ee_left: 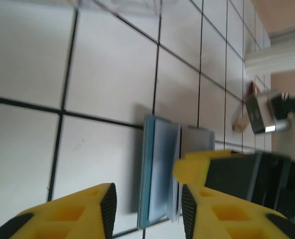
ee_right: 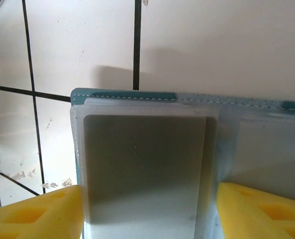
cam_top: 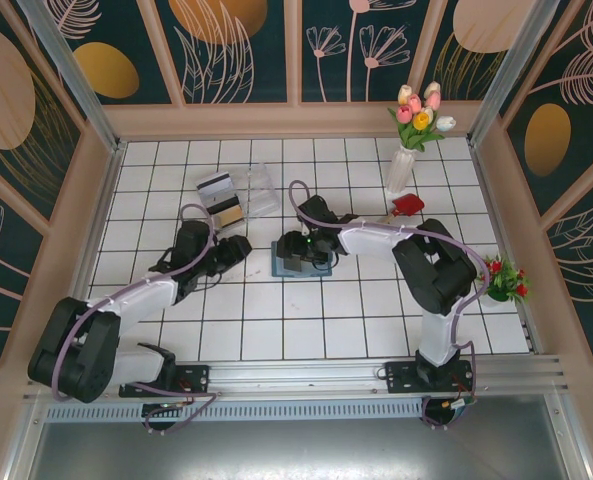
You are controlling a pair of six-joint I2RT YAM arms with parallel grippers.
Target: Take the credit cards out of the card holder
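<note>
1. The card holder (cam_top: 280, 268) is a flat teal wallet. It lies opened out on the white tiles near the middle of the floor. From close up (ee_right: 122, 94) its teal edge shows pale stitching. Cloudy grey inner pockets are stacked on it, and the top one is rectangular with rounded corners. I cannot tell whether a card sits inside.
2. Two credit cards (cam_top: 221, 200) lie flat and overlapping, a short way beyond the card holder, to its left. The farther one is white-grey with a dark stripe and the nearer one is tan.
</note>
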